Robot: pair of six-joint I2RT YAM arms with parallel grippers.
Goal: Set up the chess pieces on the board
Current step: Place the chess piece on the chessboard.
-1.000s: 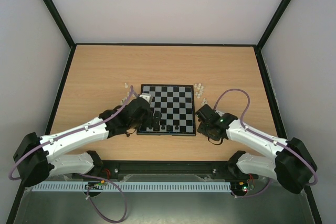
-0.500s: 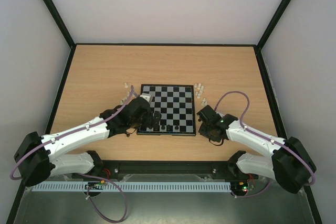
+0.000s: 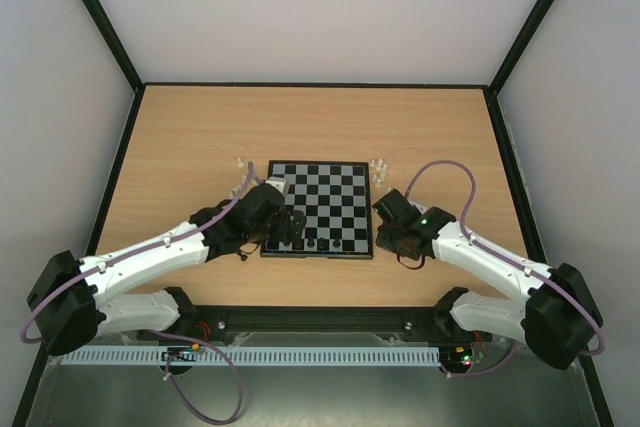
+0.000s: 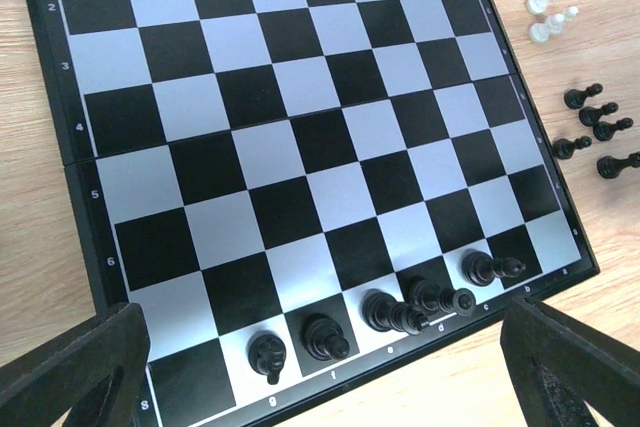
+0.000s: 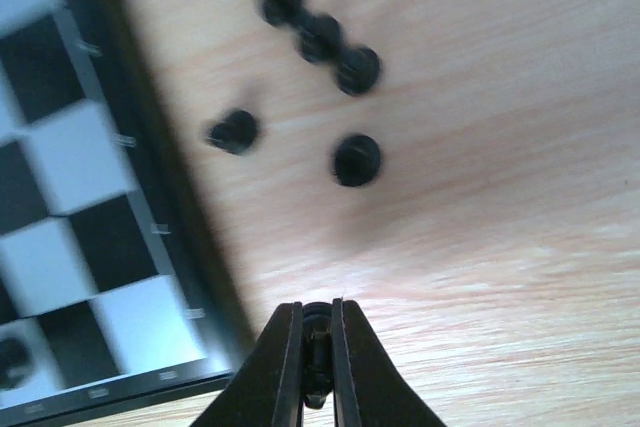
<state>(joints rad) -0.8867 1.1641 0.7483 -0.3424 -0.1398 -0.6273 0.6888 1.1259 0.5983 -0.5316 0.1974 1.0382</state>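
R gripper [image 5: 318,315]: fingers pinched together on one black piece [image 5: 317,359], a small dark shape wedged betw the pads. Can't tell piece type, wrist view is blurry. It's over the wooden table [image 5: 480,277], just off the near-right corner of the board [image 5: 70,177]. Can't tell if the piece touches the wood.

Beyond it are five loose black pieces [image 5: 356,160] on the table beside the board's right rim. Three sit in a tight line, the other two are apart from it.

L gripper [image 4: 320,372]: fingers [image 4: 70,367] spread wide w/ nothing betw them. It hovers over the board's near edge, left half.

Just ahead of it is a row of black pieces [image 4: 325,337]: five, side by side, each on its own sq in the rank nearest the arms.

Whitish pieces [image 4: 545,7] are clustered on the table off the board's far-right corner. In top view a few more whitish ones [image 3: 240,162] sit off the far-left corner.
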